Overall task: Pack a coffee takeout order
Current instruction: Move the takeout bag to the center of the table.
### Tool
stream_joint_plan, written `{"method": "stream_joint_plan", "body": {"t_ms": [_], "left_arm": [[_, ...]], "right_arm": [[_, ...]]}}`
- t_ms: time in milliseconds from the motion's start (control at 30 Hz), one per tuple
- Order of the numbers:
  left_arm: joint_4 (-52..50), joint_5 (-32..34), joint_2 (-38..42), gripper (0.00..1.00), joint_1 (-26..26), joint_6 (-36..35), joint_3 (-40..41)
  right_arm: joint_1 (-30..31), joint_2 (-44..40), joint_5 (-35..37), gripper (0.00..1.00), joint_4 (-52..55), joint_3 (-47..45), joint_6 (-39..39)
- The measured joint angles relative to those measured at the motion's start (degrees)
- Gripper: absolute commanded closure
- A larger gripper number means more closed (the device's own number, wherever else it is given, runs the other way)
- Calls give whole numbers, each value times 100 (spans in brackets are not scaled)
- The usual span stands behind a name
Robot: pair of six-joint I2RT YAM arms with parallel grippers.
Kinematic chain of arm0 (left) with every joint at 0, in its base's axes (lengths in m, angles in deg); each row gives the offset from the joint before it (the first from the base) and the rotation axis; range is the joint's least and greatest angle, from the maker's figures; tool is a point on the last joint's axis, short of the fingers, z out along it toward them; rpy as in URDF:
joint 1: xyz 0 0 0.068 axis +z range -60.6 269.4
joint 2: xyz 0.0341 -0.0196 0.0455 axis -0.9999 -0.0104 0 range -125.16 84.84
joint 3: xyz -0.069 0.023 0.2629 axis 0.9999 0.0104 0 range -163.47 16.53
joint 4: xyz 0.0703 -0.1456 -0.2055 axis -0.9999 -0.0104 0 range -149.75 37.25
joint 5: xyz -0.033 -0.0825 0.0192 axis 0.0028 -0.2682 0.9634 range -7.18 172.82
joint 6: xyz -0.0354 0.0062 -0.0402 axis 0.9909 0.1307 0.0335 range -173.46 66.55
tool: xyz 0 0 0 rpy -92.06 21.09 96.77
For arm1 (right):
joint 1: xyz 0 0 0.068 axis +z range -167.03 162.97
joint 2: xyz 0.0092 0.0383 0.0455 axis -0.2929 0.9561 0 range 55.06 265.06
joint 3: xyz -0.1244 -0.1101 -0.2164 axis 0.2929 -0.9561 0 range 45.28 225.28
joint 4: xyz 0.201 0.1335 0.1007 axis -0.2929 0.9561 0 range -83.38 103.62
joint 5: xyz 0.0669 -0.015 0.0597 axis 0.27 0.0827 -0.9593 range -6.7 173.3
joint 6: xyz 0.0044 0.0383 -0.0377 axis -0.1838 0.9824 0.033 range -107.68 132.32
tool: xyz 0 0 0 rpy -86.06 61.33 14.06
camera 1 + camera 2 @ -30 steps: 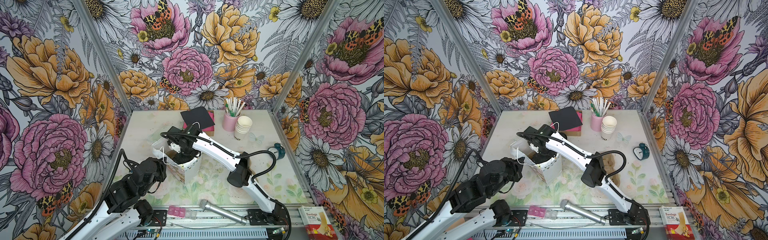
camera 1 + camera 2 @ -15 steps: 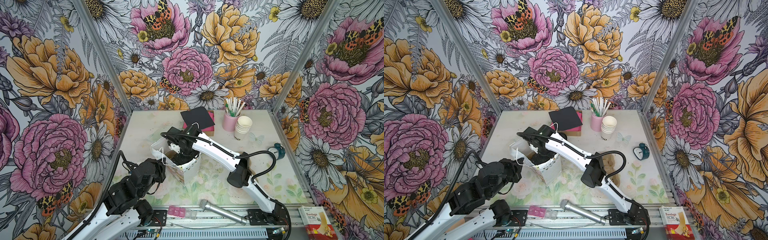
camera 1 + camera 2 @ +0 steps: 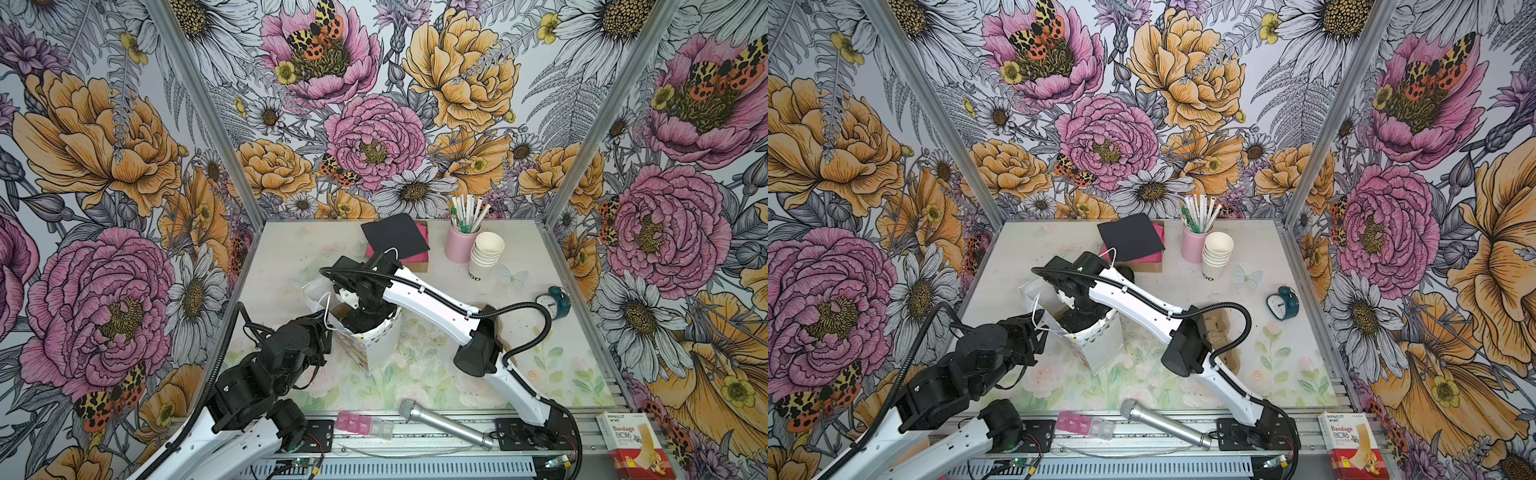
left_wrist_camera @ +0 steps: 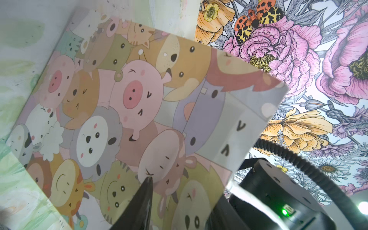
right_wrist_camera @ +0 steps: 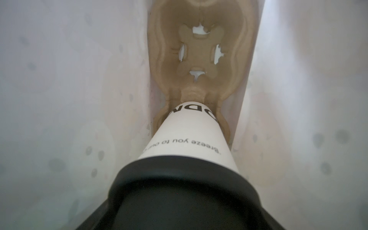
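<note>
The white paper cup [image 5: 189, 135] with black lettering wears its black lid [image 5: 183, 189]. It stands in a brown pulp carrier [image 5: 199, 49] at the bottom of the cartoon-animal paper bag [image 3: 374, 349] [image 4: 139, 99]. My right gripper [image 5: 183, 209] reaches down into the bag and is shut around the lidded top; its fingers are mostly hidden. My left gripper [image 4: 185, 191] straddles the bag's near wall, jaws apart, with one finger [image 4: 147, 189] outside. In both top views it sits at the bag's left corner [image 3: 322, 328] [image 3: 1038, 328]. The black napkin [image 3: 395, 235] [image 3: 1130, 237] lies at the back.
Pink napkins [image 3: 419, 257] lie under the black one. A pink holder of straws [image 3: 459, 245] and a stack of lidless cups [image 3: 486, 253] stand at the back right. A small clock [image 3: 555, 301] is at the right, and a microphone [image 3: 440, 424] and bandage box [image 3: 631, 444] are at the front.
My left gripper's jaws have parted at the bag's edge. The right arm stays in the bag, unmoved.
</note>
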Motion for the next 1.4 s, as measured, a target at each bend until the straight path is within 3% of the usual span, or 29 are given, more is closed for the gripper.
{"method": "stream_joint_plan", "body": {"t_ms": [267, 500, 633, 833, 1100, 1400], "left_arm": [[-981, -343, 136, 34, 461, -24, -645], [-1917, -866, 103, 33, 817, -684, -1130], [-2391, -1058, -367, 33, 1080, -1681, -1711], [-2505, -1550, -1598, 33, 1797, -3853, -2820], [-2802, -1919, -2098, 34, 2643, -6441, -3873], [-2999, -3338, -2830, 36, 3838, -8664, -4846]], "right_arm": [[26, 0, 127, 18, 0, 0, -107], [26, 0, 197, 18, 0, 0, -216], [20, 0, 247, 18, 0, 0, -306], [-13, -11, 262, 18, -26, -109, -378], [-20, -164, 323, 18, -35, -352, -457], [-17, -295, 328, 18, -42, -586, -481]]}}
